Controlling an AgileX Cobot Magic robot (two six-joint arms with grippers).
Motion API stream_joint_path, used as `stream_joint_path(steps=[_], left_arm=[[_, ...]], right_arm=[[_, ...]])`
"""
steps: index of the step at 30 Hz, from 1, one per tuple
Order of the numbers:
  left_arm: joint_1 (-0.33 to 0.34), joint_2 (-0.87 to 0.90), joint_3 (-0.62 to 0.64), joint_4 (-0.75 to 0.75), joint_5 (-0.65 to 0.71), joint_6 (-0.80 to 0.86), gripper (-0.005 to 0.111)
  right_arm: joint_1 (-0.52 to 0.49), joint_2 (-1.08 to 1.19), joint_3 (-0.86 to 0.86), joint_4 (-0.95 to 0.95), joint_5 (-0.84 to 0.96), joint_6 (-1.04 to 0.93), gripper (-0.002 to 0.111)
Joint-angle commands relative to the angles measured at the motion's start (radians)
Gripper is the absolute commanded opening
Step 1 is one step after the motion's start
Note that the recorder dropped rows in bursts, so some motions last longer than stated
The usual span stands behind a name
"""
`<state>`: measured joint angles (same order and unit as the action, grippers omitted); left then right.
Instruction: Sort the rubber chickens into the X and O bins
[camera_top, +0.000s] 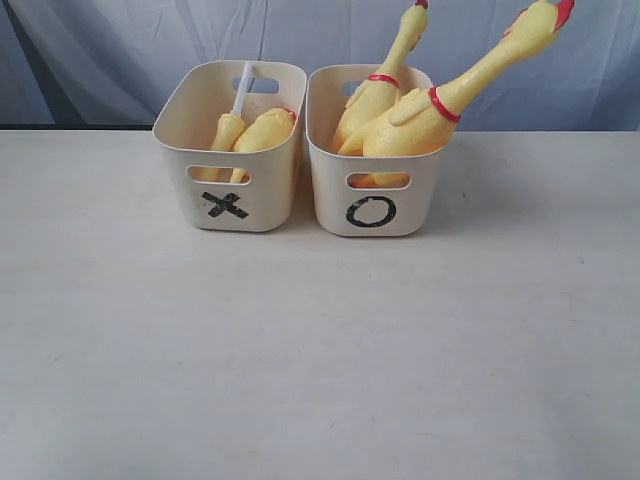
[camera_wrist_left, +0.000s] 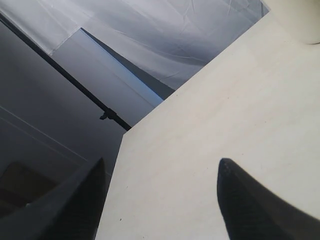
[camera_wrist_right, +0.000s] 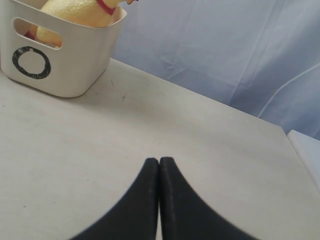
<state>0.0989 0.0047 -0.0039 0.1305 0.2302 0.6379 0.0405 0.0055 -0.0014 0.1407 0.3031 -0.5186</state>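
Two cream bins stand side by side at the back of the table. The X bin (camera_top: 228, 205) holds the headless chicken body (camera_top: 265, 131) and the slim fragment (camera_top: 226, 132) with its white tube. Two whole rubber chickens (camera_top: 420, 118) lean in the O bin (camera_top: 372, 212), necks sticking out above its rim. The O bin (camera_wrist_right: 60, 60) and one chicken (camera_wrist_right: 80, 11) also show in the right wrist view. My left gripper (camera_wrist_left: 162, 167) hangs open over the table's left edge, nothing between its fingers. My right gripper (camera_wrist_right: 159, 161) is shut on nothing, well above bare table right of the O bin. Neither arm shows in the exterior view.
The pale table (camera_top: 320, 350) stretches in front of the bins. A blue-grey cloth backdrop (camera_top: 120, 50) hangs behind. The table's left edge (camera_wrist_left: 120, 155) drops off beside a dark stand pole (camera_wrist_left: 107, 115). A corner of a cream bin (camera_wrist_left: 300, 20) shows in the left wrist view.
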Motion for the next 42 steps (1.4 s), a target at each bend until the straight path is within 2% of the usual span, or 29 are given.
stream_joint_path(steps=[1, 17, 20, 24, 25, 28, 33, 42], left_arm=[[-0.001, -0.005, 0.004, -0.006, -0.001, -0.008, 0.061], [-0.001, -0.005, 0.004, 0.014, 0.01, -0.006, 0.061], [-0.001, -0.005, 0.004, 0.02, 0.01, -0.006, 0.047], [-0.001, -0.005, 0.004, 0.02, 0.002, -0.006, 0.006], [-0.001, -0.005, 0.004, 0.017, -0.001, -0.006, 0.001], [-0.001, -0.005, 0.004, -0.008, -0.007, -0.035, 0.0], [-0.001, -0.005, 0.004, -0.143, 0.009, -0.035, 0.0], [-0.001, -0.005, 0.004, -0.465, 0.017, -0.035, 0.0]], right_arm=[[-0.005, -0.005, 0.001, 0.012, 0.001, -0.001, 0.0], [-0.005, -0.005, 0.001, 0.025, 0.001, -0.001, 0.0], [-0.005, -0.005, 0.001, 0.025, 0.001, -0.001, 0.0], [-0.005, -0.005, 0.001, 0.025, -0.001, -0.001, 0.0], [-0.005, -0.005, 0.001, 0.025, -0.001, -0.001, 0.0], [-0.005, -0.005, 0.001, 0.025, -0.001, -0.001, 0.0], [-0.005, -0.005, 0.001, 0.025, -0.001, -0.001, 0.0], [-0.005, -0.005, 0.001, 0.025, -0.001, -0.001, 0.0]])
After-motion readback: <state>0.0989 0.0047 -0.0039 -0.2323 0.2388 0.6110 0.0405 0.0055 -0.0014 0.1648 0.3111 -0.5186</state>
